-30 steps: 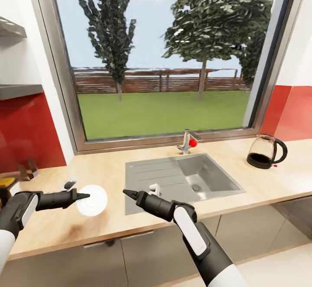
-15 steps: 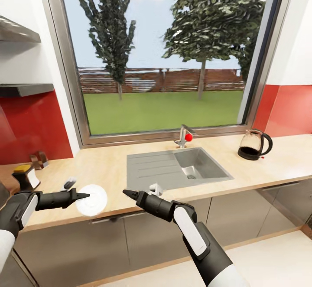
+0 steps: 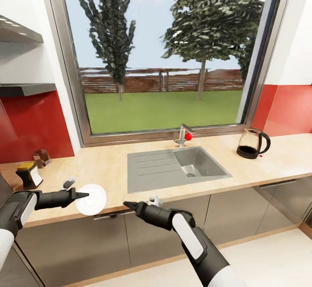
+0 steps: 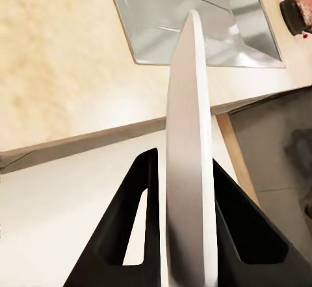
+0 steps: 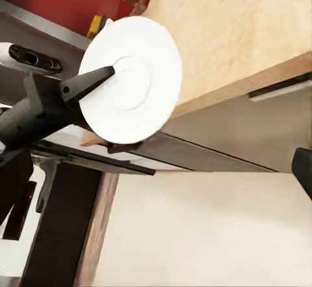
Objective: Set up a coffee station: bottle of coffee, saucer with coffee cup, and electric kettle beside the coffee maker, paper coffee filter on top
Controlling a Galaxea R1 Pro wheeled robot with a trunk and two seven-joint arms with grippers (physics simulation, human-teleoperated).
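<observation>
Saucer | clamped edge-on in left gripper, off the bench front edge | right gripper empty | kettle far right | advice: level the plate, lower onto bare wood.

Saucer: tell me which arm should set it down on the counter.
Left. Its pincer is shut on the saucer, held on edge at the countertop's front. The right pincer hangs in front of the cabinets; it holds nothing.
</observation>
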